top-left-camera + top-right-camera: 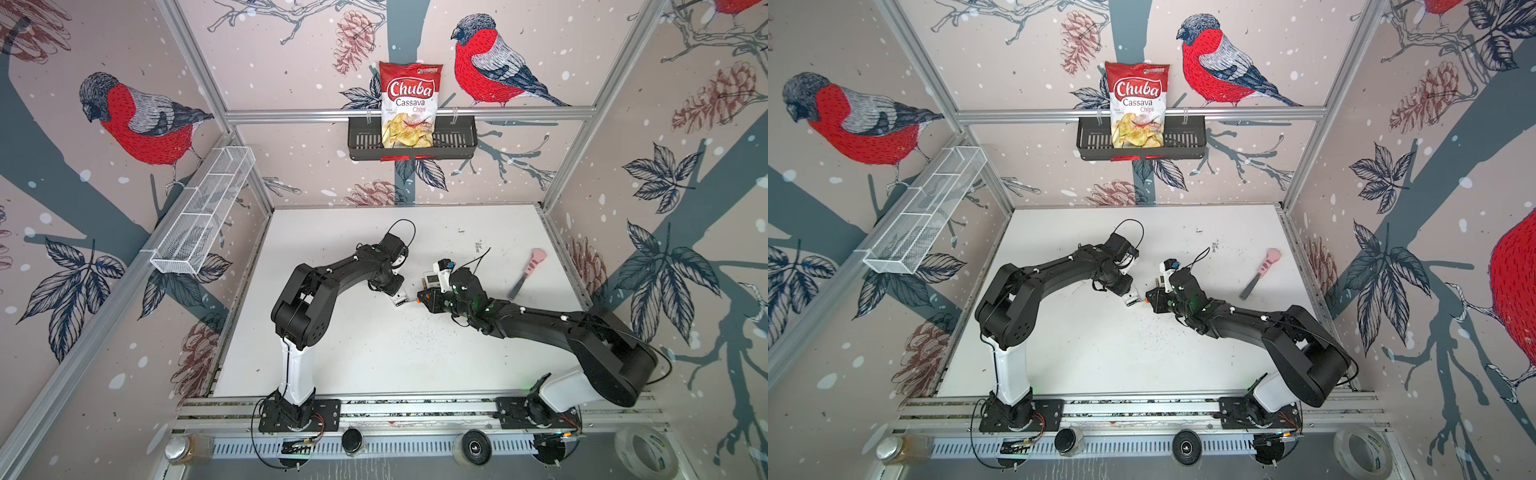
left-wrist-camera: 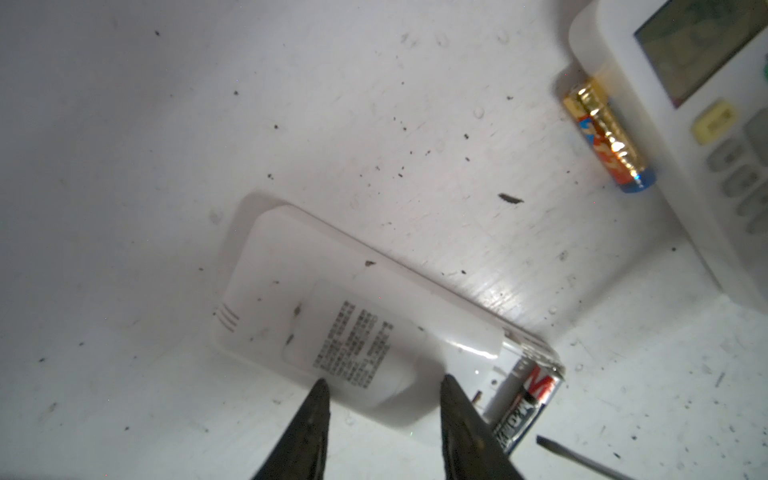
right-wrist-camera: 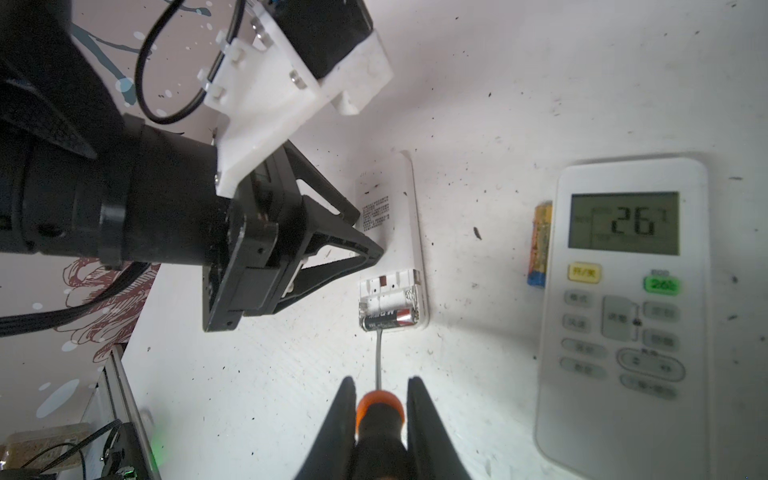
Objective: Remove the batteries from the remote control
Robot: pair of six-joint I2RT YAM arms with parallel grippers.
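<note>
One black cell (image 3: 388,320) sits in the open bay of the face-down remote (image 3: 401,208) at table (image 1: 332,365) centre; a gold cell (image 3: 540,245) lies to its right. Left gripper (image 2: 382,384): jaws part-spread, tips on the remote's back. Right gripper (image 3: 381,386): clamped on the screwdriver (image 3: 379,411), blade at the black cell. Expect light, rigid, slick cells; lever one end, grasp mid-barrel.

The left arm (image 1: 332,282) bends in with its elbow raised, and the left gripper (image 2: 384,384) points down with its jaws partly apart. The right arm (image 1: 540,320) stretches low toward the middle. The right gripper (image 3: 380,386) is clamped on a screwdriver (image 3: 380,409) handle, near the left gripper.
</note>
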